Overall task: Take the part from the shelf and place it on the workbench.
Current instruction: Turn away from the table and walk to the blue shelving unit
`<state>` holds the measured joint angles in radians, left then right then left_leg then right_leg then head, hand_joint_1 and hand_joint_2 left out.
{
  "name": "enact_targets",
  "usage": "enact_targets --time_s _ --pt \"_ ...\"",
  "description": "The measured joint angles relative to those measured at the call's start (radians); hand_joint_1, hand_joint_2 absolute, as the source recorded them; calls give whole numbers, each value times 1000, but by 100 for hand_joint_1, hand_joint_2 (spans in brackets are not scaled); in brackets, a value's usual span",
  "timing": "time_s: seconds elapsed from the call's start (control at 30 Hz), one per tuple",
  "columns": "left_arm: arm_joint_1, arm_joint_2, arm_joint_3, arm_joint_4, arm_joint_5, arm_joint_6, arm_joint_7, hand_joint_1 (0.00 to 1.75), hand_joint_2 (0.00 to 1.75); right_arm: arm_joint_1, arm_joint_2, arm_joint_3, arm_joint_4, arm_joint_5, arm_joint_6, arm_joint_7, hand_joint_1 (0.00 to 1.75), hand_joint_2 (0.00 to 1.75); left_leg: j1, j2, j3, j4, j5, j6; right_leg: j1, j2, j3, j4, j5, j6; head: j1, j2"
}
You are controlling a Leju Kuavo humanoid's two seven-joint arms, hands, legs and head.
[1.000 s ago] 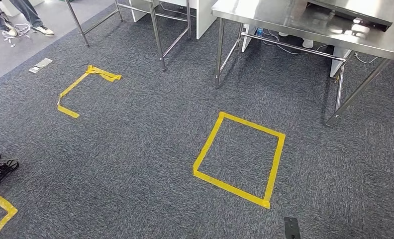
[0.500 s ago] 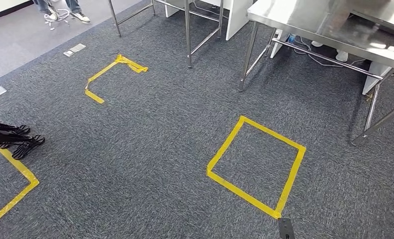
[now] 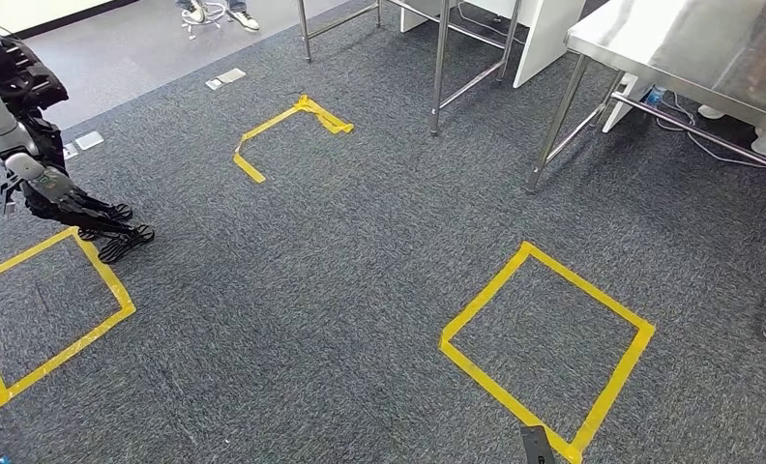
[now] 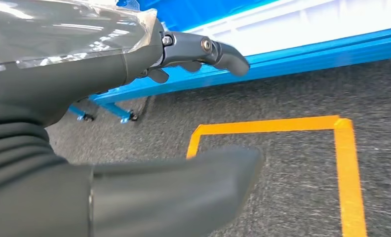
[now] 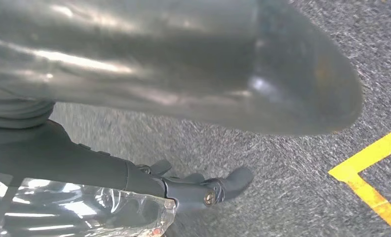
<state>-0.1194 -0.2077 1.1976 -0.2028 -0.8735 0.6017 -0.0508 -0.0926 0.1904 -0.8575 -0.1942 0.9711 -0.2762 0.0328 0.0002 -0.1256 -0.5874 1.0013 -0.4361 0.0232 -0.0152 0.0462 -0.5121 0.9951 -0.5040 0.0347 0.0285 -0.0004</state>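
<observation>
Right hand (image 5: 85, 163) is seen loose over the grey carpet (image 3: 311, 290), thumb and fingers apart, nothing gripped. A yellow tape square (image 3: 481, 362) is laid near right. Left hand (image 3: 89, 217) is hung at the left beside another tape square (image 3: 108, 280), fingers spread, nothing held, with the blue shelf frame (image 4: 292, 57) just past it. The steel workbench (image 3: 689, 43) is parked far right. Where the part is can't be told.

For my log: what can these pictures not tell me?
Left hand: floor behind it partly unseen; its own thumb blocks the lower part of the left wrist view.
Right hand: floor behind it partly unseen; blurred thumb covers the upper part of the right wrist view.
Shelf: contents mostly cut off by the left wrist view's edge.
Workbench: top cut off by the head view's edge.
</observation>
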Motion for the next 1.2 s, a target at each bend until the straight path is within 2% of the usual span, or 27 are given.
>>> enact_targets --time_s 0.03,0.07,0.1,0.17,0.2,0.23,0.27,0.3,0.33,0.37,0.43,0.47,0.53,0.6,0.67,0.73,0.77,0.8,0.83,0.87,0.9,0.97,1.0,1.03,1.1,1.17,1.2 --pt "1 0 3 0 3 1 2 0 175 -2 1 6 0 6 2 0 0 0 2 4 -4 3 -1 -5 -1 -10 2 -1 3 -7 0 0" --pt "1 -1 6 0 8 2 5 0 175 -3 2 11 0 11 5 0 0 0 2 23 -13 19 -12 -9 -3 -20 3 -3 6 -15 -1 0" --pt "1 -1 8 0 12 4 10 0 175 -4 4 16 0 19 6 0 0 0 3 49 -29 53 -35 -13 -5 -32 3 -5 9 -22 -3 0" --pt "-2 -3 14 0 19 6 22 0 175 -1 9 28 0 35 8 0 0 0 4 102 -86 177 -104 -20 -1 -58 3 -5 8 -30 -5 0" --pt "-2 -4 17 0 23 9 27 0 175 0 12 35 0 44 10 -1 0 0 6 111 -117 243 -133 -23 1 -72 2 -5 6 -32 -6 0" --pt "-2 -6 21 1 28 12 32 0 175 1 16 42 1 52 11 -1 0 0 8 116 -137 286 -144 -25 3 -86 2 -5 5 -33 -6 0" --pt "-2 -7 25 1 32 15 35 0 175 -1 18 48 1 60 12 -1 0 0 10 119 -138 290 -137 -27 4 -100 2 -5 5 -34 -6 0" --pt "-1 -8 29 1 36 18 37 0 175 -3 21 54 1 67 13 -1 0 0 11 125 -119 256 -113 -27 4 -112 3 -5 4 -34 -6 0" --pt "-1 -8 33 1 38 19 38 0 175 -6 24 61 1 73 13 0 0 0 12 141 -82 188 -80 -26 5 -124 5 -5 2 -34 -6 0" --pt "-2 -10 36 1 40 21 38 0 175 -9 26 67 1 80 13 1 0 0 10 170 -41 116 -55 -24 8 -134 7 -4 0 -32 -6 0" --pt "-6 -13 40 1 45 23 37 0 175 -16 30 79 1 91 13 4 0 0 4 207 9 24 -30 -15 16 -153 10 -4 -7 -24 -4 0" --pt "-8 -14 41 1 46 24 37 0 175 -18 31 84 1 95 13 6 0 0 -1 211 12 14 -32 -10 19 -162 12 -3 -10 -20 -3 0" --pt "-8 -16 46 1 49 28 37 0 175 -22 32 90 1 101 13 7 0 0 -3 184 10 11 -29 2 16 -175 16 -1 -15 -10 -2 0" --pt "-8 -16 50 1 51 37 37 0 175 -24 34 96 1 107 13 8 0 0 0 160 10 4 -22 14 11 -135 1 35 -39 -5 -1 0" --pt "-10 -19 53 1 54 46 38 0 175 -24 34 106 1 114 12 12 0 0 1 136 8 3 -17 22 8 -75 -52 150 -92 -11 0 0" --pt "-13 -24 57 1 56 53 36 0 175 -22 33 111 1 121 8 21 0 0 1 104 5 4 -15 26 7 -55 -114 273 -131 -12 0 0" --pt "-13 -26 59 1 57 55 35 0 175 -21 33 112 1 122 6 25 0 0 1 87 5 4 -15 27 6 -52 -125 288 -128 -6 0 0" --pt "-13 -27 61 1 58 56 34 0 175 -20 32 112 1 123 4 29 0 0 1 71 5 5 -14 26 4 -49 -117 264 -108 3 0 0" --pt "-12 -29 63 1 58 58 34 0 175 -21 31 112 1 124 2 30 0 0 2 55 7 6 -15 25 0 -41 -92 203 -77 14 0 0" --pt "-12 -29 64 1 58 61 36 0 131 -21 31 113 1 124 1 30 0 0 3 41 6 8 -15 22 -5 -22 -61 132 -47 23 0 0" --pt "-12 -30 65 1 57 65 40 0 87 -22 31 113 1 125 1 30 0 0 2 29 5 12 -16 17 -8 -5 -38 73 -24 26 0 0" --pt "-11 -31 66 1 52 77 54 0 0 -24 32 114 2 127 1 28 0 0 1 11 -1 15 -15 5 -8 13 -17 21 -7 18 -1 0" --pt "-10 -32 66 1 49 83 61 0 0 -24 34 115 2 130 0 26 0 0 1 4 -4 14 -13 -1 -4 5 -16 21 -5 10 -1 0" --pt "-8 -33 66 1 45 88 67 0 0 -25 35 116 2 133 0 25 0 0 4 2 -7 14 -12 -6 -5 -3 -14 20 -2 3 -2 0" --pt "-6 -35 66 1 40 94 74 0 0 -26 37 119 2 138 -2 24 0 0 4 40 -22 45 -33 -14 -7 -22 -13 17 3 -12 -4 0" --pt "-9 -37 66 1 36 96 75 0 0 -25 38 122 2 141 -4 23 0 0 3 97 -71 150 -94 -21 -4 -47 -13 15 2 -23 -6 0" --pt "-9 -38 66 1 36 96 75 0 0 -23 37 123 2 141 -4 24 0 0 4 110 -104 219 -125 -23 -1 -62 -13 16 0 -28 -7 0"
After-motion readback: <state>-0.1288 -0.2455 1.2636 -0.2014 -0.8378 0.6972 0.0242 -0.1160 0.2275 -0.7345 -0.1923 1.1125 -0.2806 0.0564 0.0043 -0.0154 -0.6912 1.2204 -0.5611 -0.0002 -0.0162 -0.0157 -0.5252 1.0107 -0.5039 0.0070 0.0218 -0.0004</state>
